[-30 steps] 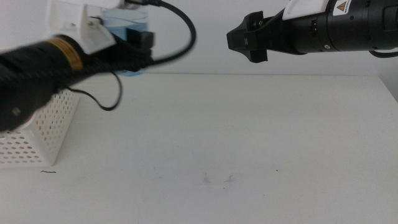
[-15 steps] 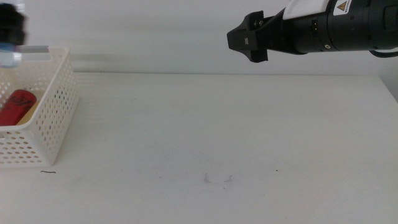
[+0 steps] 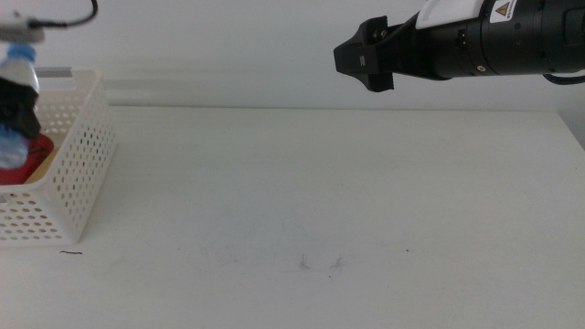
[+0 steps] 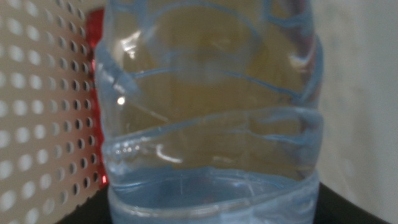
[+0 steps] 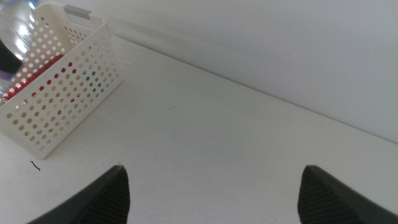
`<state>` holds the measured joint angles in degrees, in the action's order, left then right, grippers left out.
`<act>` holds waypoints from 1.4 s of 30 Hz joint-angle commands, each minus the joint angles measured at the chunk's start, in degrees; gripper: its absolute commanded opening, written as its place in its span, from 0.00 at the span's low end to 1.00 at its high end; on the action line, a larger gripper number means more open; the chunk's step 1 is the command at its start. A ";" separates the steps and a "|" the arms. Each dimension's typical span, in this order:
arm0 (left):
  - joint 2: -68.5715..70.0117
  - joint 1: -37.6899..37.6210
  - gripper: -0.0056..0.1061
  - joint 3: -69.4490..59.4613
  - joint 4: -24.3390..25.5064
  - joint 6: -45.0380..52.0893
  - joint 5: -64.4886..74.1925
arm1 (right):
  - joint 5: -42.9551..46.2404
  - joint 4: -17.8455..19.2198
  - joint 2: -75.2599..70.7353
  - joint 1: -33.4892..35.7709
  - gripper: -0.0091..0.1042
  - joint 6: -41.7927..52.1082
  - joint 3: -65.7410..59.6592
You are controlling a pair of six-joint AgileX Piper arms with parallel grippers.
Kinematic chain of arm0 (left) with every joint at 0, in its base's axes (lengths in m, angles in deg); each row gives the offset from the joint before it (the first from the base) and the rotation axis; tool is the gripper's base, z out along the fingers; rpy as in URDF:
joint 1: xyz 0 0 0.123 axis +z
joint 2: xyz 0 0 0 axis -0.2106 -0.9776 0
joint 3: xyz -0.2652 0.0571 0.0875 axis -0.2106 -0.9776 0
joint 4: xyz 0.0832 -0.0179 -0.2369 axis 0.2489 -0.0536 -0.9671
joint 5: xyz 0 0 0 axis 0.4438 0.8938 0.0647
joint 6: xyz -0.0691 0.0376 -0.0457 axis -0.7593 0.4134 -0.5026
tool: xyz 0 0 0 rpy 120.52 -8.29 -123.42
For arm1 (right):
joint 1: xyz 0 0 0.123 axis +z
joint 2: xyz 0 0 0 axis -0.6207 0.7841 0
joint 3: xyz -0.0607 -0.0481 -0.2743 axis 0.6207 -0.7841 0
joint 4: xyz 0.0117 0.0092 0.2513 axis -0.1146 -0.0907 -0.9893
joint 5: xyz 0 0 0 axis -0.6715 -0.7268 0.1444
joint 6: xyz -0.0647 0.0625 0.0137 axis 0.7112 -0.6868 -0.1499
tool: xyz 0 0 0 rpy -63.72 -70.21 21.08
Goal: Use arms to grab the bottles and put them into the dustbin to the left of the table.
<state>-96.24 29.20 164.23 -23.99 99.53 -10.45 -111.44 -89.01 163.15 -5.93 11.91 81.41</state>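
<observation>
**Operator:** Where is my left end effector?

**Observer:** Your left end effector sits at the far left edge of the middle view, over the white rectangular plastic basket with perforated grid walls. It is closed around the small clear ribbed water bottle, which fills the left wrist view, with the dark jaws showing only as corners below it. In the middle view you see the bottle standing roughly upright, its lower part down at the basket's rim.

**Operator:** What is already in the basket?

**Observer:** You can see something red just beside the held bottle, and red shows through the grid holes in the right wrist view. You cannot tell its exact shape from here.

**Operator:** And my right arm?

**Observer:** Your black cylindrical right arm reaches in from the upper right, high above the wide plain white tabletop. Its end effector has its jaws spread wide with nothing between them, well apart from the basket. A few small dark scuff marks lie near the tabletop's front.
</observation>
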 commanded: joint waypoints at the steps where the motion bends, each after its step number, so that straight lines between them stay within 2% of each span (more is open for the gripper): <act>1: -1.60 0.11 0.07 0.87 -0.69 0.35 -1.76 | 0.30 0.18 -0.26 0.04 0.78 0.11 -0.16; 4: -3.57 0.11 0.18 0.87 0.76 -2.31 -2.86 | 0.30 0.18 -0.26 0.04 0.78 0.11 -0.16; 5: -4.10 0.11 0.26 0.87 1.53 -3.61 -3.00 | 0.30 0.18 -0.26 0.04 0.78 0.11 -0.16; 7: -4.61 0.11 0.42 0.87 1.30 -3.63 -3.26 | 0.30 0.18 -0.26 0.04 0.78 0.11 -0.16; 11: -4.73 0.11 0.87 0.87 1.35 -0.70 -3.89 | 0.30 0.18 -0.26 0.04 0.78 0.11 -0.16; 12: -4.73 0.11 0.89 0.87 1.19 -0.82 -3.76 | 0.30 0.18 -0.26 0.04 0.78 0.11 -0.16; 22: 4.57 -4.53 0.89 0.87 -0.27 -2.45 2.14 | 0.30 0.18 -0.26 0.04 0.78 0.11 -0.16; 27: 13.76 -13.14 0.89 -1.58 -1.47 -6.80 0.34 | 0.30 0.18 -0.26 0.04 0.78 0.11 -0.16; 36: 34.05 -26.40 0.89 -12.38 0.42 -7.70 -6.06 | 0.30 0.18 -0.26 0.04 0.78 0.11 -0.16; 42: 42.74 -26.83 0.89 -14.53 0.19 -10.98 -7.41 | 0.30 0.18 -0.26 0.04 0.78 0.11 -0.16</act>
<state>-55.04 2.49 150.23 -24.04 89.81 -16.67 -111.54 -89.01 163.15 -5.93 11.91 81.41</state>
